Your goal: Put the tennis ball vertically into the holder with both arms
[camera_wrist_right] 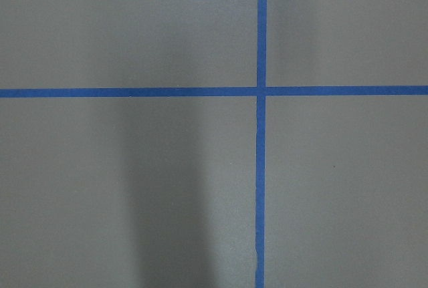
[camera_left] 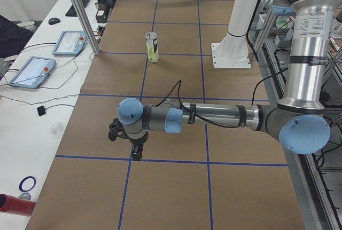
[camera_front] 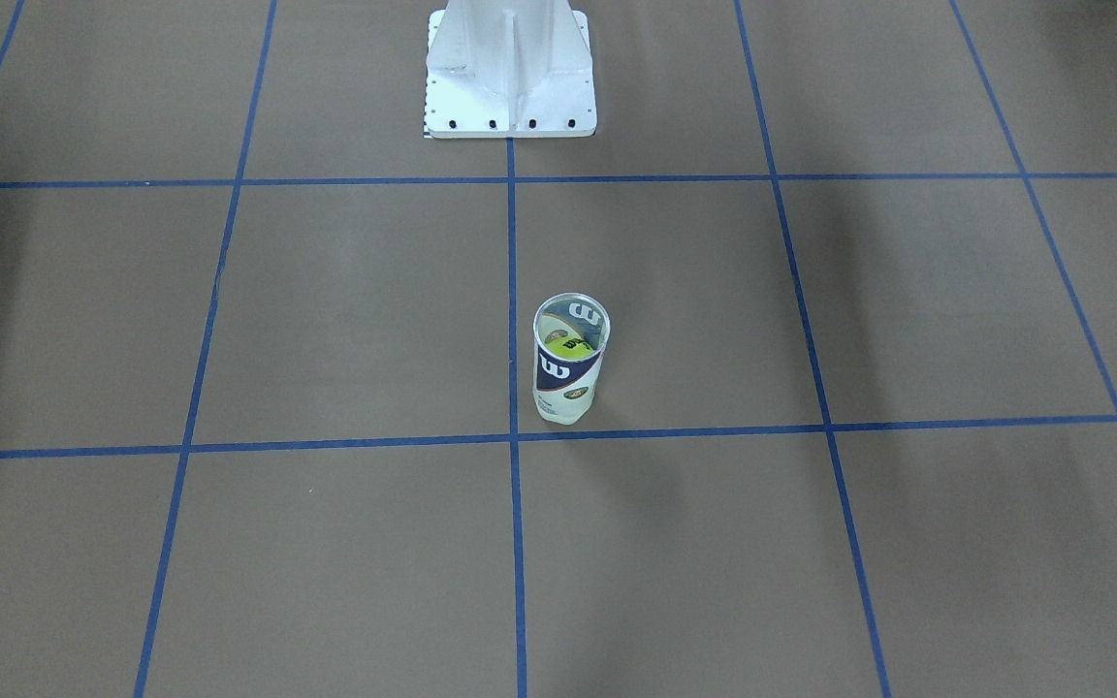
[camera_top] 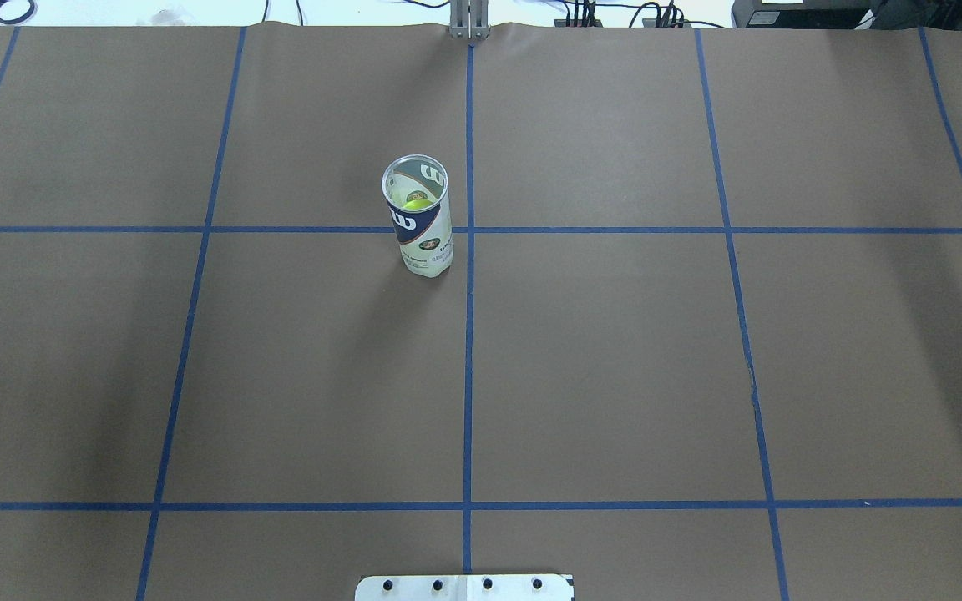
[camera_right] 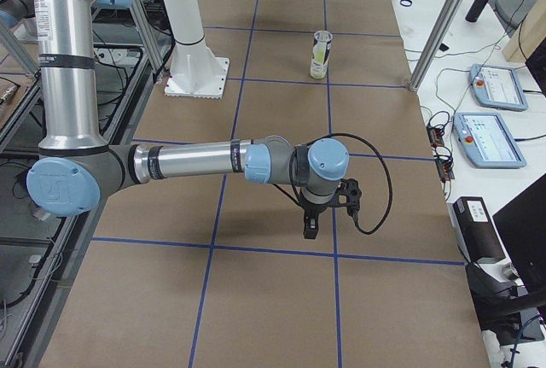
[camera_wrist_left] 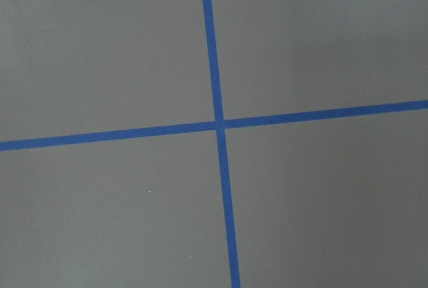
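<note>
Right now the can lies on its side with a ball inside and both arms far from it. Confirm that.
Wrong on one count: the can stands upright, mouth up, as the front-facing view shows. The ball is inside, and the left arm and right arm are both far from it.

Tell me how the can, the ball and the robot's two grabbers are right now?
holder: upright on the table, top open.
tennis ball: inside the holder.
left gripper: away from the holder, pointing down; open.
right gripper: away from the holder, pointing down; open too.
</note>
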